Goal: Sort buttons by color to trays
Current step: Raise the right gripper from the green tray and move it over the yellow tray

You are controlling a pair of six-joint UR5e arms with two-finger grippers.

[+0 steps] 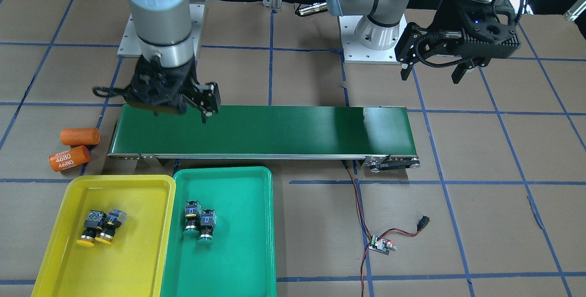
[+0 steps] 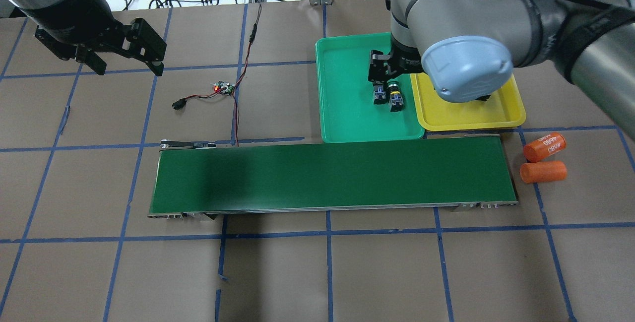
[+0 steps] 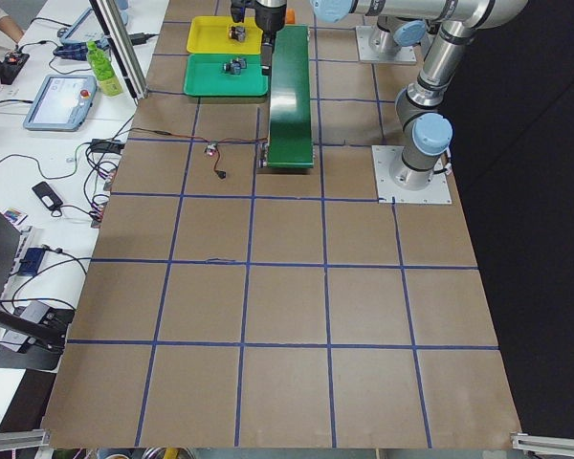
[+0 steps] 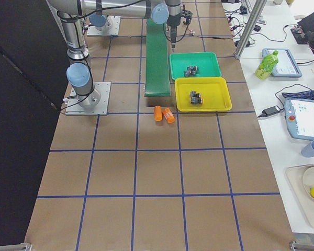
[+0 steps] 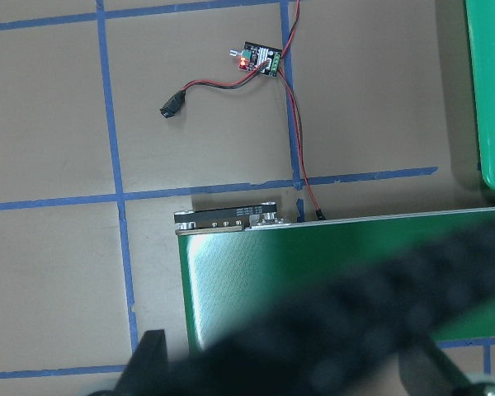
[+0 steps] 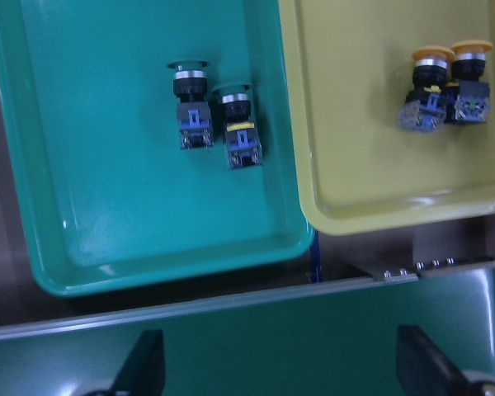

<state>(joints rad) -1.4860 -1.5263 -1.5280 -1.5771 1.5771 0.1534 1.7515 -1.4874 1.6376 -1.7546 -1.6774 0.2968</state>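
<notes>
**Front view.** Nearest the lens, the yellow tray (image 1: 128, 256) holds both yellow buttons (image 1: 90, 227), lying on their sides and touching. The green tray (image 1: 242, 246), just beside it, holds both green buttons (image 1: 192, 217) in the same way. Sorting appears complete. The right gripper (image 1: 183, 109) hangs over one end of the conveyor belt (image 1: 284, 130), jaws apart and empty. The left gripper (image 1: 430, 77) hangs well apart from the trays, also spread and empty. Orange cylinders (image 1: 80, 137) lie near the belt end and risk a mistaken pick.

**Overhead view.** The right arm overhangs both trays. A low retreat could clip a rim and shift a tray.

**Right wrist view.** The fingers (image 6: 144, 363) are spread with nothing between them. If a tray is jolted, the round caps could let the buttons roll.

**Left wrist view.** The fingers (image 5: 148, 355) are spread. Red-black wires (image 5: 295, 140) run to the belt, a snag hazard should this arm descend.
</notes>
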